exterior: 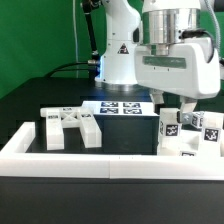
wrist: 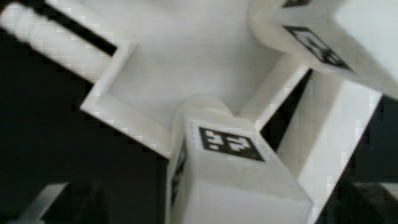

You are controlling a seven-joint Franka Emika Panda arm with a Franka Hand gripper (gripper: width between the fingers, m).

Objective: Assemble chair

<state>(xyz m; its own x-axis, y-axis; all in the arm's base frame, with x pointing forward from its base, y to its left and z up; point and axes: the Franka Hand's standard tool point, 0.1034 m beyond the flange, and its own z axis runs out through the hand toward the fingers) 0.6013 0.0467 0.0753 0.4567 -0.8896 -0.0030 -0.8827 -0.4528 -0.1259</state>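
Observation:
The chair is in loose white parts. The X-braced frame lies flat on the black table at the exterior view's left. A cluster of tagged white chair parts stands at the exterior view's right. My gripper is lowered right over this cluster, and its fingertips show on either side of a leg's top. In the wrist view a square white leg with a black-and-white tag fills the space between the fingers of my gripper. The fingers stand wide apart at either side of it. A flat white slab lies beyond the leg.
A long low white rail runs along the front of the table. The marker board lies flat at the back, in front of the robot's base. A green backdrop stands behind.

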